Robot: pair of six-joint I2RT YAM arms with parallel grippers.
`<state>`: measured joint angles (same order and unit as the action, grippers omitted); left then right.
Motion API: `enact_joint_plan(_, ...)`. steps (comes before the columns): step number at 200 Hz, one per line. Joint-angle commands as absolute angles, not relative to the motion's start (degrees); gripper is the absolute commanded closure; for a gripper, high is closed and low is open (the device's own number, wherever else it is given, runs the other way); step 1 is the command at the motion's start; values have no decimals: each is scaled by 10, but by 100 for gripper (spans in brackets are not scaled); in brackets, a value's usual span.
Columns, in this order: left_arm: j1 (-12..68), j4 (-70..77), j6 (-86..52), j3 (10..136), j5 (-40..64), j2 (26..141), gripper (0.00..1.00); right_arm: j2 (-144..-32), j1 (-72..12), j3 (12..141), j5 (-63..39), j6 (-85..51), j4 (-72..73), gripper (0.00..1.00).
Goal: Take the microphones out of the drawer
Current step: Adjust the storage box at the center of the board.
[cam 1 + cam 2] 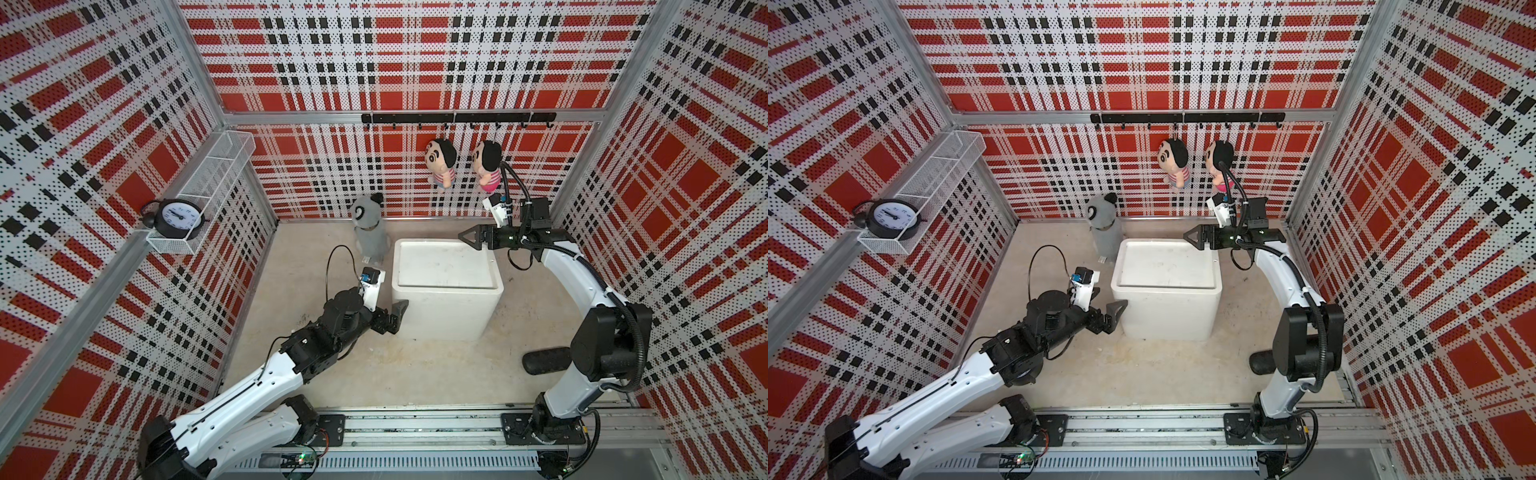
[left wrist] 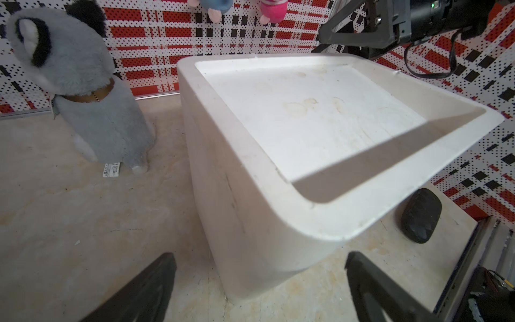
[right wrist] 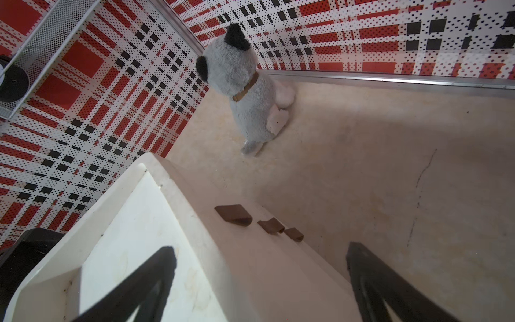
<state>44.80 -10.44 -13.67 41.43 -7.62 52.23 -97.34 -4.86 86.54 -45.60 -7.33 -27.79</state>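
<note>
Beside the drawer unit [image 1: 446,291], left gripper [image 1: 397,318] spread wide, empty; right gripper [image 1: 469,237] wide, empty, above its far-right corner; black case-like object lies on floor [image 1: 415,374].

The drawer unit [image 1: 446,307] looked like matt white plastic, smooth but scuffed and stained on top, with brown leather-like pull tabs [image 3: 234,214]. The plush toy [image 2: 92,122] was fuzzy grey cloth. The floor [image 1: 374,374] was rough, matt beige. The walls [image 1: 415,62] were perforated printed sheet, and the basket [image 1: 216,166] was white wire mesh.
</note>
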Motion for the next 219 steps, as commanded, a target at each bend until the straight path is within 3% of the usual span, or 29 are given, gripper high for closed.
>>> enact_joint_plan(1, 451, -70, -142, 404, -110, 527, 2, -977, -47, 849, -496, -44, -286, 0)
enact_joint_plan(66, 408, -41, -150, 398, -144, 551, 2, -912, -47, 721, -531, -53, -226, 0)
enact_joint_plan(148, 331, 9, -124, 441, -70, 612, 2, -772, -67, 557, -524, -123, -137, 0)
enact_joint_plan(219, 330, 65, -129, 478, -46, 678, 2, -637, -163, 430, -332, -375, 38, 0)
